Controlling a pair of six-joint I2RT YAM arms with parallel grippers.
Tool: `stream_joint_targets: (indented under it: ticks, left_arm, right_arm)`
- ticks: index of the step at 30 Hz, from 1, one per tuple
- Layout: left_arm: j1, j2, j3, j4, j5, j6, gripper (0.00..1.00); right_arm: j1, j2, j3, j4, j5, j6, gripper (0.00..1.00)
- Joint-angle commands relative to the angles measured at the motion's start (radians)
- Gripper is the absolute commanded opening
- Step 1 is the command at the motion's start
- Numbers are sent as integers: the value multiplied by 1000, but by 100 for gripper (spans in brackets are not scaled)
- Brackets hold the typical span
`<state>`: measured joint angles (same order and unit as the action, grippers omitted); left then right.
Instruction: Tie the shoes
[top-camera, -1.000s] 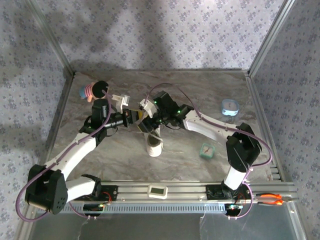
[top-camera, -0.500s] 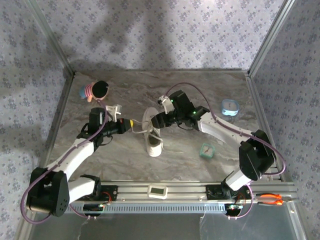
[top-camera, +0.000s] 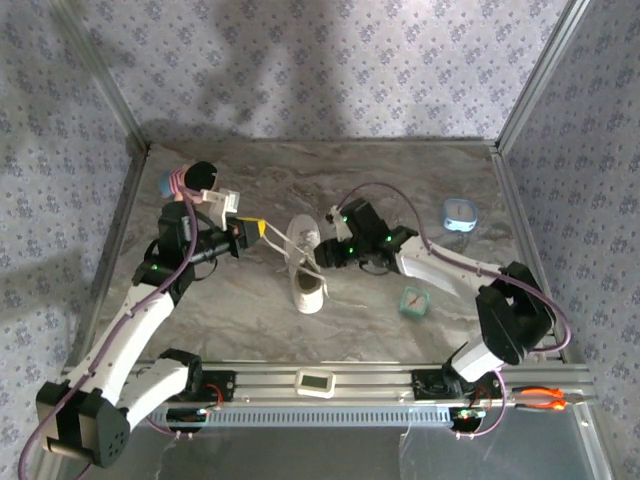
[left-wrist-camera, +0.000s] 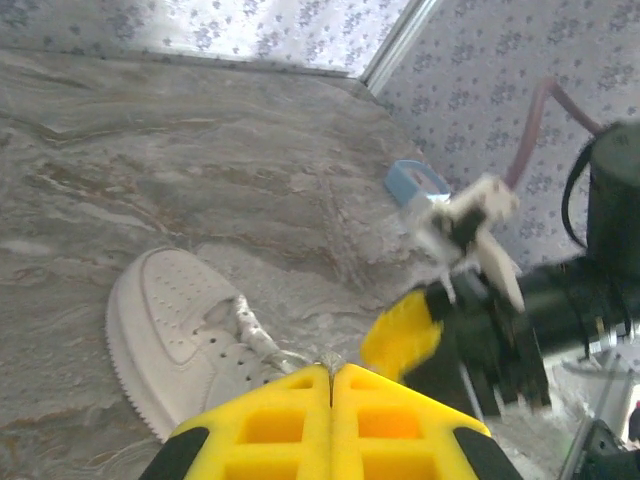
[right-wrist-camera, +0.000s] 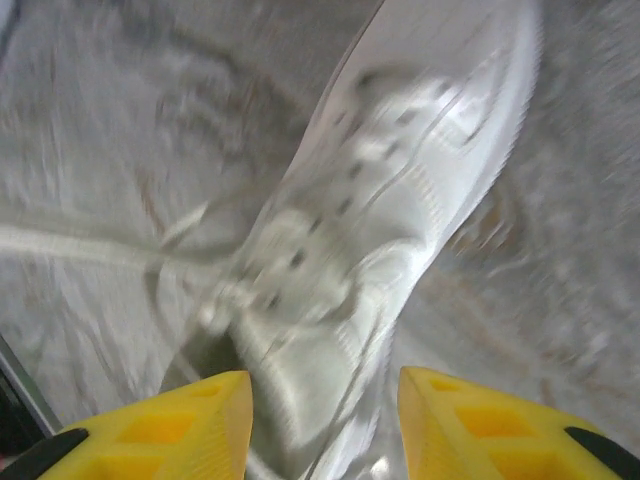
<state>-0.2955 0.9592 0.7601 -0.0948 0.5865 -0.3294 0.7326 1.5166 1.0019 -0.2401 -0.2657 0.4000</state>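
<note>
The marbled desk (top-camera: 420, 180) carries the white sneaker (top-camera: 306, 266) near its middle, sole down, long axis running near-to-far between the two arms. The right pincer (right-wrist-camera: 320, 400) is the nearer one. It hovers just over the sneaker's right flank, fingers moderately apart with nothing seen between them. The left pincer (left-wrist-camera: 331, 385) sits off to the sneaker's left, pinched tight on a thin lace (left-wrist-camera: 260, 338) stretched from the eyelets. The right pincer's next reach likely goes nearer, down to the lace by the right of the sneaker's opening
</note>
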Motion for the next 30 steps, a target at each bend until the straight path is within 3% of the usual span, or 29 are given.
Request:
stream_joint_targets:
  ticks: [1, 8, 15, 25, 27, 30]
  left_arm:
    - [-30, 41, 55, 1, 9, 33, 0]
    - [-57, 98, 115, -6, 9, 39, 0]
    - [-68, 119, 149, -13, 10, 41, 0]
    - [-73, 132, 161, -23, 1, 45, 0]
    - [-73, 139, 163, -24, -1, 45, 0]
    - [-74, 149, 170, -29, 0, 45, 0]
  right_arm:
    - [39, -69, -95, 29, 68, -67, 45]
    - [82, -133, -194, 51, 114, -127, 48]
    - [83, -99, -181, 51, 126, -221, 50]
    - [93, -34, -149, 122, -34, -402, 51]
    - [98, -25, -146, 132, -49, -429, 45]
    - [105, -25, -148, 141, -63, -451, 23]
